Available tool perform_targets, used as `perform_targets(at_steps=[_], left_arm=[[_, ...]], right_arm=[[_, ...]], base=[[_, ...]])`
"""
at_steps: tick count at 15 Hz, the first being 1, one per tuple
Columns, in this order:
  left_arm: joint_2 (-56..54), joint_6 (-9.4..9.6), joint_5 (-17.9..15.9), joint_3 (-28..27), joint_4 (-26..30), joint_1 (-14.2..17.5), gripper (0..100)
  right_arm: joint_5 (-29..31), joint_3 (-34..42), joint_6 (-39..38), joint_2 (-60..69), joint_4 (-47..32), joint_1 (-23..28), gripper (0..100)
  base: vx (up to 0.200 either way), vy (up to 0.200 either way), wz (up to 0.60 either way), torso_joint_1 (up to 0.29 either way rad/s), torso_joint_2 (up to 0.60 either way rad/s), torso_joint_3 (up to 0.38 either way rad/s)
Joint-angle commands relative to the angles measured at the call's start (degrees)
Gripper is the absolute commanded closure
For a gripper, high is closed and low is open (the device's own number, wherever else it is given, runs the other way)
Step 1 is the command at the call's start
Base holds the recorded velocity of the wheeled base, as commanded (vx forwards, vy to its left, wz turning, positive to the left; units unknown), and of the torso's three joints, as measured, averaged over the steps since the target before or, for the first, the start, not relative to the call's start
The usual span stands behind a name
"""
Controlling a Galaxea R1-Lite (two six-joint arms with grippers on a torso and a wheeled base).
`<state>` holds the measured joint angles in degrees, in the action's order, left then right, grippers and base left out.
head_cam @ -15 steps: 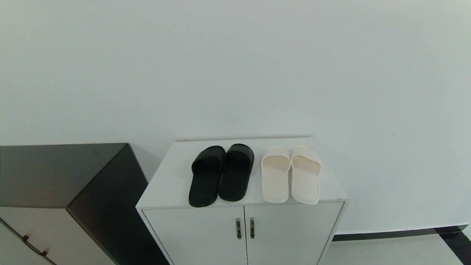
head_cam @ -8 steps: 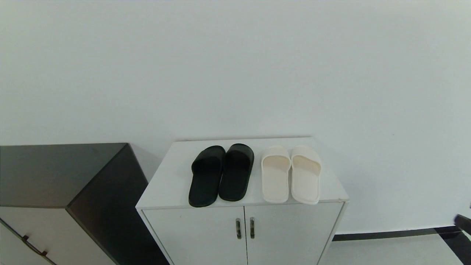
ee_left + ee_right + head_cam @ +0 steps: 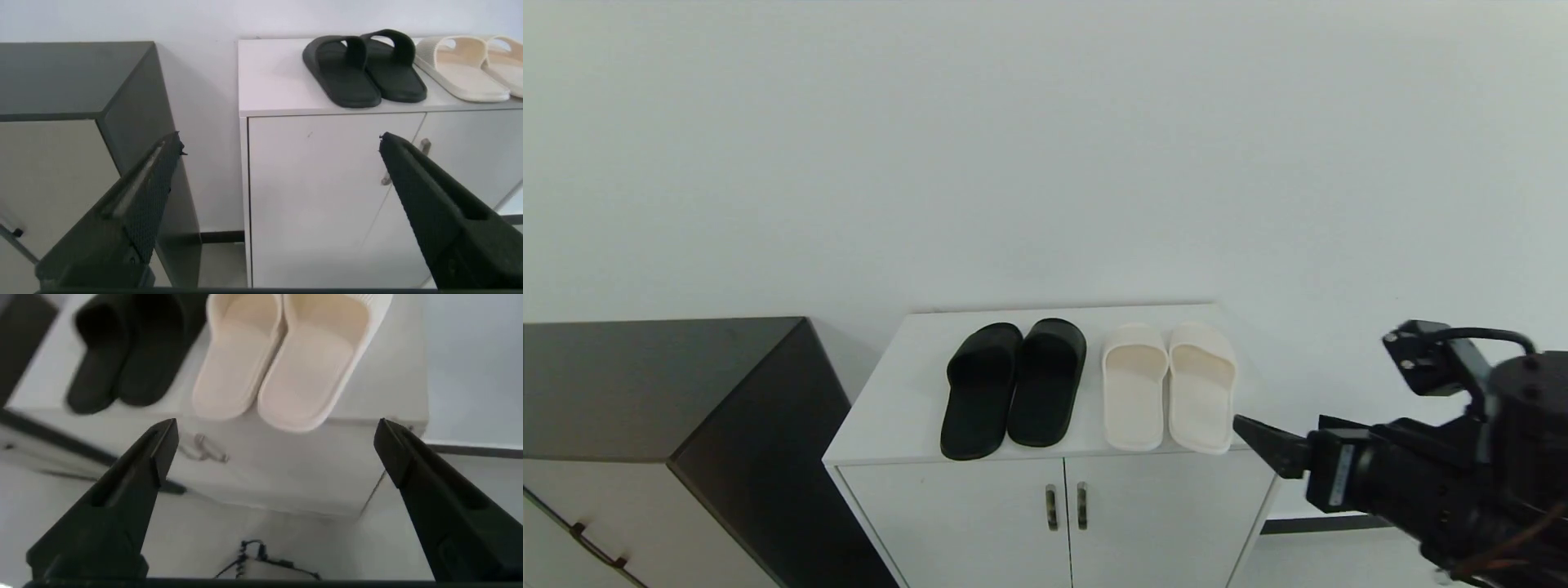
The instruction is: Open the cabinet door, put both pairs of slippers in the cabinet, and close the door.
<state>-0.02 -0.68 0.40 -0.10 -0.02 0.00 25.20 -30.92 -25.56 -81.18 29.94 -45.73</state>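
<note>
In the head view, the cabinet (image 3: 890, 425) stands at the wall and both doors (image 3: 964, 523) are closed. The black slippers (image 3: 1013, 388) lie on its top, and the cream slippers (image 3: 1168, 388) lie just beside them, on the robot's right, with heels at the front edge. Two slim handles (image 3: 1052, 506) sit at the middle seam. Your right tool (image 3: 1262, 445) is near the cabinet's right front corner, close to a cream heel.

In the left wrist view, your left tool (image 3: 275, 151) is spread wide and holds nothing. It faces the cabinet front, well apart from it. A dark cabinet (image 3: 73, 82) stands beside.

In the right wrist view, the right tool is also spread and free, beside the cream slippers (image 3: 286, 351).

I think the door comes first. The handle looks thin and stiff, so to open a door, close across its bar and pull gently, because the door should swing easily. The slippers look light, soft and bendy. Take each one at the strap, since a flat sole may flex and slip out.
</note>
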Motion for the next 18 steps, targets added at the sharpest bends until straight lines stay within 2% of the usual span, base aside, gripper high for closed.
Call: perform_targets(at_steps=[1,4,10,18], left_arm=[[0.02,-0.02,0.04,0.01,0.02,0.00,0],[0.02,-0.02,0.04,0.01,0.02,0.00,0],[0.02,-0.02,0.04,0.01,0.02,0.00,0],[0.02,-0.02,0.04,0.01,0.02,0.00,0]], right_arm=[[6.62,-7.58,-0.54,-13.92,0.65,-1.65,0],[12.16,-17.34,0.87,-23.50,0.47,-0.94,0],[14.09,-32.10,2.80,-36.60,0.56,5.47,0],[14.26,-41.95,5.44,-46.26,0.65,5.82,0]], base=[[0.000,0.000,0.00,0.000,0.00,0.000],[0.000,0.000,0.00,0.000,0.00,0.000],[0.000,0.000,0.00,0.000,0.00,0.000],[0.000,0.000,0.00,0.000,0.00,0.000]])
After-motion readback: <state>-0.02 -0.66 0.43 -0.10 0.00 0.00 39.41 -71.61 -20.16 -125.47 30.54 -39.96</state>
